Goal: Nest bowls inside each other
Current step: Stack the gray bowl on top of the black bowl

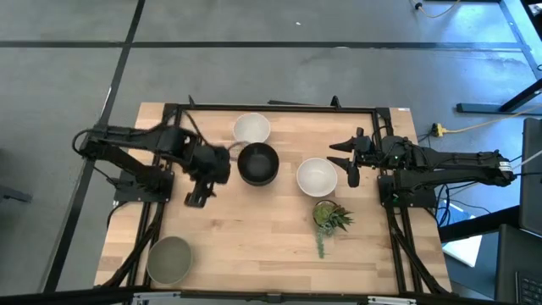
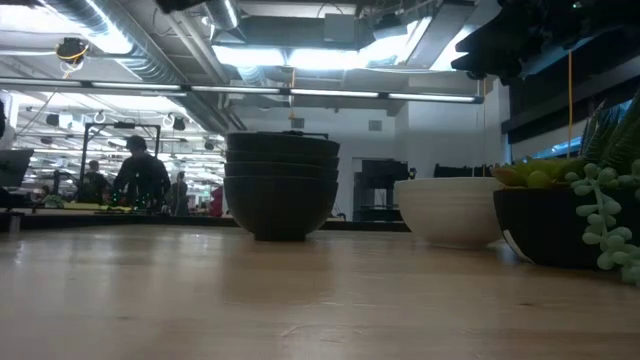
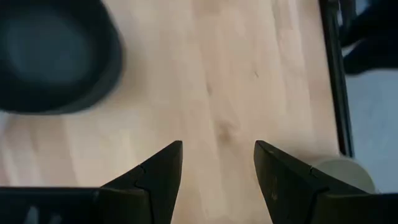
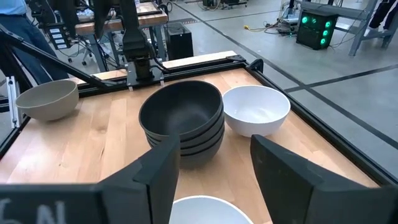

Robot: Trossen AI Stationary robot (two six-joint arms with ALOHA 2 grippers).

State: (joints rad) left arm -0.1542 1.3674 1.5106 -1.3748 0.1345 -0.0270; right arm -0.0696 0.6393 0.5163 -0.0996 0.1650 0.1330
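Note:
Four black bowls stand nested in a stack (image 1: 258, 163) at the table's middle; the stack also shows in the low view (image 2: 282, 185) and the right wrist view (image 4: 183, 118). One white bowl (image 1: 251, 129) stands behind the stack, and another (image 1: 317, 176) to its right. A grey-beige bowl (image 1: 169, 258) stands at the near left corner. My left gripper (image 1: 197, 198) is open and empty over bare wood (image 3: 217, 162), left of the stack. My right gripper (image 1: 344, 161) is open and empty (image 4: 214, 155), just right of the right white bowl (image 4: 199, 211).
A small green plant in a dark pot (image 1: 330, 216) stands near the right white bowl, toward the near edge. A black frame rail (image 1: 271, 108) runs around the table's edges. There is bare wood between the grey-beige bowl and the plant.

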